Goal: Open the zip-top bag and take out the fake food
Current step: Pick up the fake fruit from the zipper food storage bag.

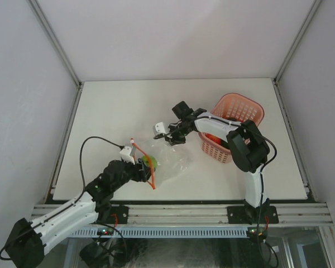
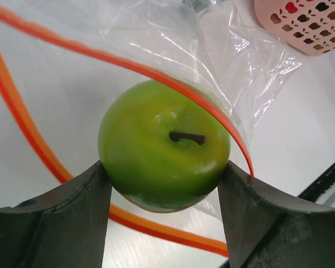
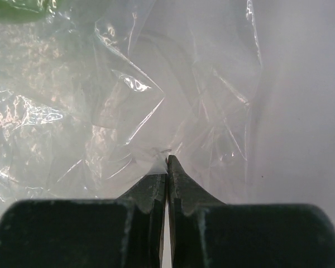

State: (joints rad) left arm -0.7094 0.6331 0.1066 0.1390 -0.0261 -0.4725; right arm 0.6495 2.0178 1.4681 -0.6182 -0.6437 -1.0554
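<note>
While the left gripper [image 2: 164, 167] clamps a glossy, round green plastic apple [image 2: 162, 145] between its dark fingers [image 2: 72, 223], the fruit sits at the mouth of the clear, crinkly plastic zip-top bag [image 2: 223, 50], ringed by its orange-red zip strip [image 2: 22, 123]. The bag lies on the white tabletop [image 1: 111, 111], near the middle of its near edge. The right gripper [image 3: 166, 162] is pinched together on a fold of the film. A pink plastic lattice basket [image 1: 237, 111] stands toward the right edge.
</note>
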